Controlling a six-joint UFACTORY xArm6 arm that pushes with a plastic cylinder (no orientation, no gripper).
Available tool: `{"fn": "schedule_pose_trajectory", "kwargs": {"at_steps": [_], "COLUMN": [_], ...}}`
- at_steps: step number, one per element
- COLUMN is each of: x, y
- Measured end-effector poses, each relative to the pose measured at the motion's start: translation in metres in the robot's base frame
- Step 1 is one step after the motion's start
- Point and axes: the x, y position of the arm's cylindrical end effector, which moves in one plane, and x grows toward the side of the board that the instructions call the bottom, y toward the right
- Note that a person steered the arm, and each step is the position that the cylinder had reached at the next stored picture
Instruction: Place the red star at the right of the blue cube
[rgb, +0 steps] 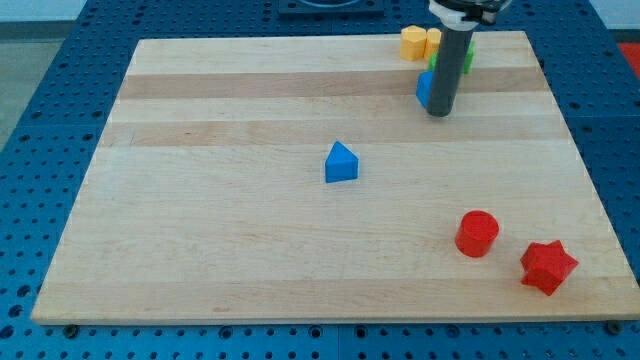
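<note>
Camera view: my tip (438, 113) touches a blue block (424, 89) at the counter's (250, 250) top; no hand shows; red star (548, 266) bottom right.

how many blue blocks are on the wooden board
2. A blue triangular block sits near the board's middle; a second blue block, shape unclear, sits at the view's upper right, mostly hidden behind my tip. The rod may hide others.

Blocks counted on worktop (250, 250): red ×2 — star (548, 266), cylinder (477, 233); blue ×2 — triangular (341, 162), part-hidden one (424, 89); yellow ×2 (415, 42); green ×1 (467, 58).
</note>
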Motion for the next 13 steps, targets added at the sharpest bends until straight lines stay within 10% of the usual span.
{"fn": "schedule_pose_trajectory", "kwargs": {"at_steps": [7,13], "x": [0.265,0.259], "y": [-0.057,0.074]}}
